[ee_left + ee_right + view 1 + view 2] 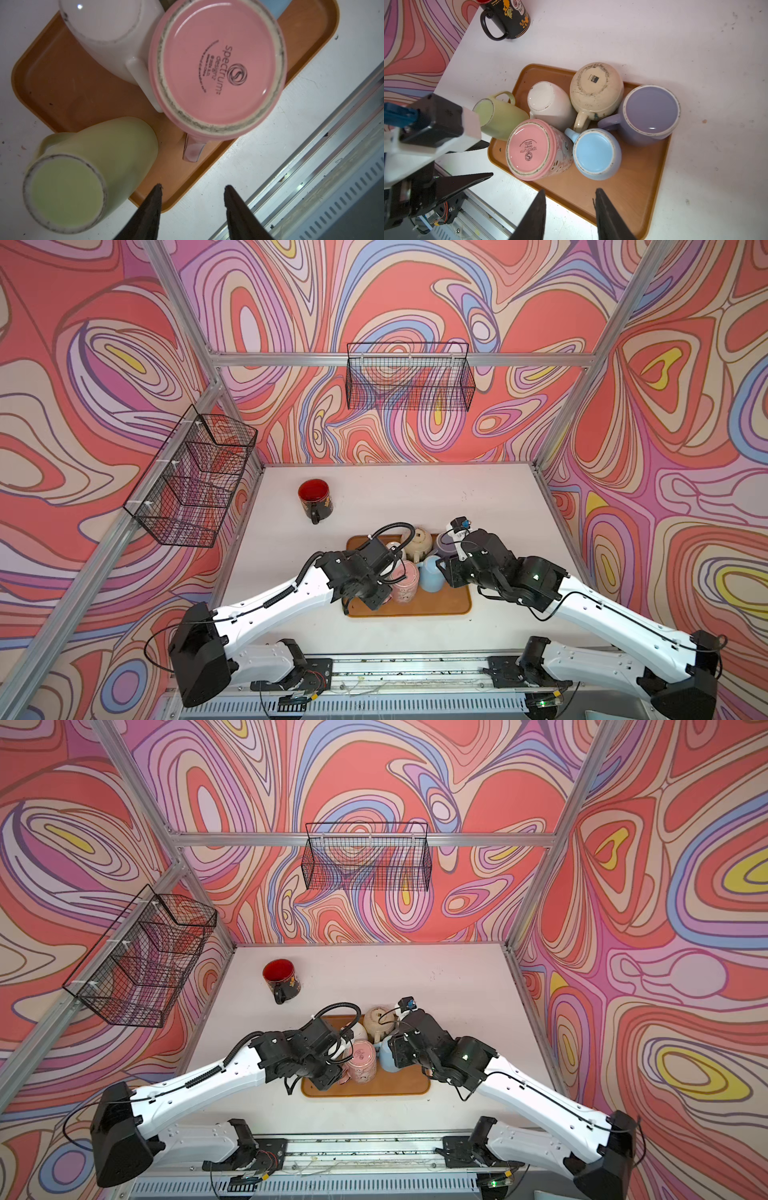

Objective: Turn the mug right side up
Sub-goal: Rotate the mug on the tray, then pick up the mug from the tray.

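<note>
Left end effector (193,185) and right end effector (570,189): jaws parted, empty. Pink mug (218,66) inverted on tray (72,93), base marked "spectrum designz".

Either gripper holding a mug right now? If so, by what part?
Nothing held: the left gripper and right gripper are both open, with nothing between the jaws.
</note>
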`<state>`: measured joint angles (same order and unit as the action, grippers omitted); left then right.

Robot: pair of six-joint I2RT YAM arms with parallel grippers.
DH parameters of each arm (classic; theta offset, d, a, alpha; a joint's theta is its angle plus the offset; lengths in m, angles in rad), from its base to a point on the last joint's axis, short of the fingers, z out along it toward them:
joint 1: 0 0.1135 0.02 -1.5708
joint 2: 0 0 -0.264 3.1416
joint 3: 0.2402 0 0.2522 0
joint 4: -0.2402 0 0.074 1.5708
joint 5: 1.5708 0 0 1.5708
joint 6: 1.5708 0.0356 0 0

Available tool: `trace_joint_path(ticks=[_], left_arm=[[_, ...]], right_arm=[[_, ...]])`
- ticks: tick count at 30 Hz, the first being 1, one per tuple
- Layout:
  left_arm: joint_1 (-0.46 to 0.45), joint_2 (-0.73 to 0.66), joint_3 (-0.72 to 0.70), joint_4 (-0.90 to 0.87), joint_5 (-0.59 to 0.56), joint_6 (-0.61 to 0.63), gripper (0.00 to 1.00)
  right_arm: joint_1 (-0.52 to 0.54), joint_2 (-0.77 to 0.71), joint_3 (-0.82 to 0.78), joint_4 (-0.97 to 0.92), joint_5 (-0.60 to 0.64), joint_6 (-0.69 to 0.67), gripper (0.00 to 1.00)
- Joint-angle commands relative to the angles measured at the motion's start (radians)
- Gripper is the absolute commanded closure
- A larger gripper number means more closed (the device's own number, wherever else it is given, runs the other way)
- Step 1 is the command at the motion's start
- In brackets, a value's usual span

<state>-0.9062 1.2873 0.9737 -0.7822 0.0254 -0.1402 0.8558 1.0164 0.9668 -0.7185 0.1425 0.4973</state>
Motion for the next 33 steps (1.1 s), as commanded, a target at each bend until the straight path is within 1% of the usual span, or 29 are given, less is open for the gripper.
trace_joint_path(ticks=[1,7,16,21,27,30,33], left_arm=[[-0.005,0.037,0.036,0.020,-0.002,0.074,0.48],[-0.003,0.106,0.052,0.038,0.013,0.097,0.48],[-0.002,0.185,0.090,0.065,0.029,0.127,0.50],[-0.002,0.232,0.091,0.082,0.029,0.144,0.56],[-0.003,0.212,0.054,0.130,0.033,0.129,0.61],[-0.002,0.204,0.050,0.145,0.016,0.118,0.64],[-0.002,0.196,0.038,0.159,0.001,0.108,0.64]], right_arm=[[-0.024,-0.030,0.021,-0.030,0.001,-0.045,0.60],[-0.045,-0.064,0.001,-0.009,0.005,-0.078,0.60],[-0.048,-0.071,-0.050,0.043,0.017,-0.101,0.60],[-0.049,-0.074,-0.060,0.064,0.008,-0.108,0.60],[-0.047,-0.100,-0.078,0.082,0.005,-0.108,0.60],[-0.048,-0.099,-0.082,0.081,0.002,-0.110,0.60],[-0.048,-0.105,-0.084,0.079,0.001,-0.112,0.60]])
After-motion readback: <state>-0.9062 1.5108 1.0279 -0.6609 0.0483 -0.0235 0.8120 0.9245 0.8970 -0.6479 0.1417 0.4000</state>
